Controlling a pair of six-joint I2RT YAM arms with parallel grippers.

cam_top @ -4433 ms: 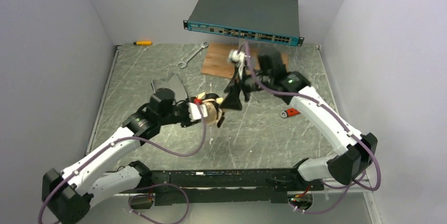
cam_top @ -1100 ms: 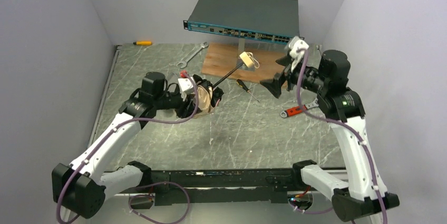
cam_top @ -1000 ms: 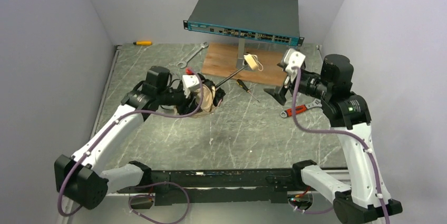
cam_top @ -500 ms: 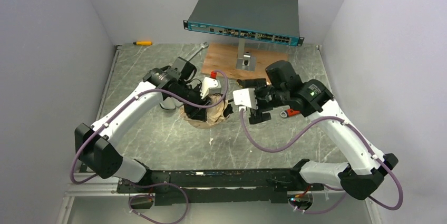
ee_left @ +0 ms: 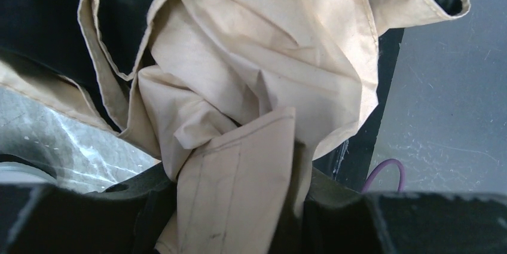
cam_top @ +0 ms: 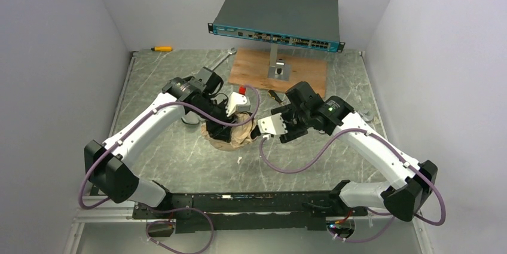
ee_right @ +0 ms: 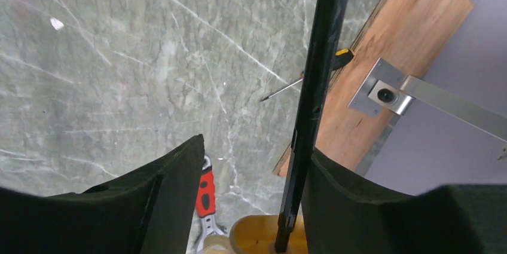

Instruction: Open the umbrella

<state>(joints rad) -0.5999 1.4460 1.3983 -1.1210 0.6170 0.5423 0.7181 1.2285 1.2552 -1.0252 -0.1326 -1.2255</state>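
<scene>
The umbrella is held up as a crumpled bundle of cream-beige fabric with black lining above the table's middle. My left gripper comes down on it from the back left. In the left wrist view my left gripper is shut on a fold of the umbrella. My right gripper is just right of the bundle. In the right wrist view the umbrella's black shaft runs between the fingers of my right gripper. It rests against the right finger, and a gap shows to the left finger. The tan handle sits at the shaft's near end.
A dark-grey network switch stands on a metal post over a wooden board at the back. A screwdriver lies beside the board. A silver wrench and a yellow-handled tool lie at the back left. A red-handled wrench lies under my right gripper.
My right gripper has moved left and down to the umbrella, and its jaws have narrowed round the shaft. My left gripper keeps its hold and has barely shifted.
</scene>
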